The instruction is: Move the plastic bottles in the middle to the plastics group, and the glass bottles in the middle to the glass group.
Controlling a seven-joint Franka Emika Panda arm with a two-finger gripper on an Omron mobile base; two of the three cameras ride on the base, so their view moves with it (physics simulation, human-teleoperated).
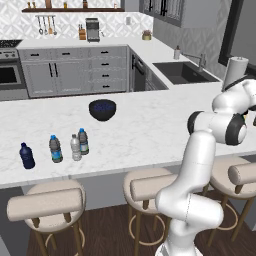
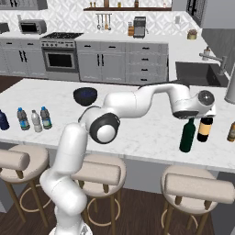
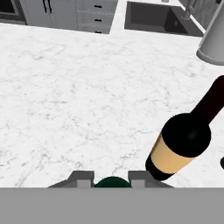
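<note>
My gripper (image 2: 189, 118) is shut on the neck of the plain dark green glass bottle (image 2: 187, 136), which stands upright on the counter's right part. Whether its base touches the marble I cannot tell. Just right of it stands the tan-labelled wine bottle (image 2: 205, 129) of the glass group. In the hand view the green bottle's top (image 3: 113, 182) sits between my fingertips (image 3: 84, 178), with the tan-labelled bottle (image 3: 181, 148) close on the right. At the counter's left end, the pale water bottle (image 1: 75, 147) and the blue-banded one (image 1: 83, 141) stand beside the blue-labelled bottle (image 1: 55, 149) and the navy bottle (image 1: 27, 155).
A dark bowl (image 1: 102, 109) sits mid-counter. A paper towel roll (image 1: 234, 72) stands at the far right near the sink (image 1: 182, 71). Another small brownish bottle (image 2: 232, 131) is at the right edge. Padded stools (image 2: 97, 172) line the counter's near side.
</note>
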